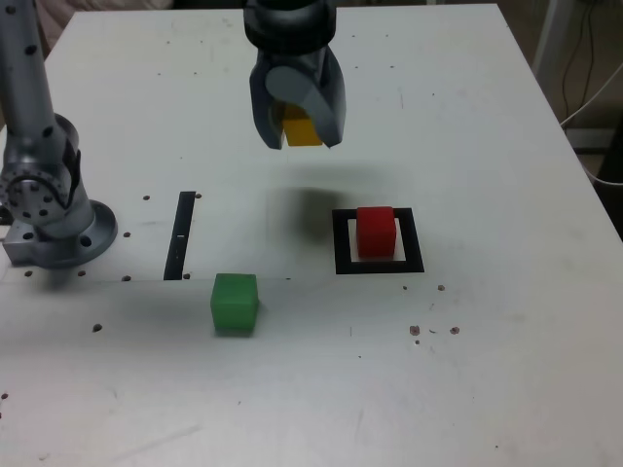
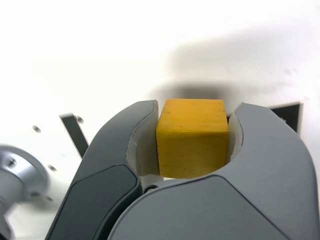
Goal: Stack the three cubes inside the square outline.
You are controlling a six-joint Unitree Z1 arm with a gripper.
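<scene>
Above table (image 1: 506, 146): end effector (image 1: 297, 131) clamps yellow cube (image 1: 302, 126); red cube (image 1: 376, 232) in square outline (image 1: 343, 243).

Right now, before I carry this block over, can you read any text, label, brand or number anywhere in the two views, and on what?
None: no readable word, number or brand in either view.
Yellow block in the claw: plain faces.
Red block and green block: plain.
Square outline: bare black frame.
Black strip: a faint pale mark, too small to read.
Arm base: only holes and screws, no legible marking.
</scene>
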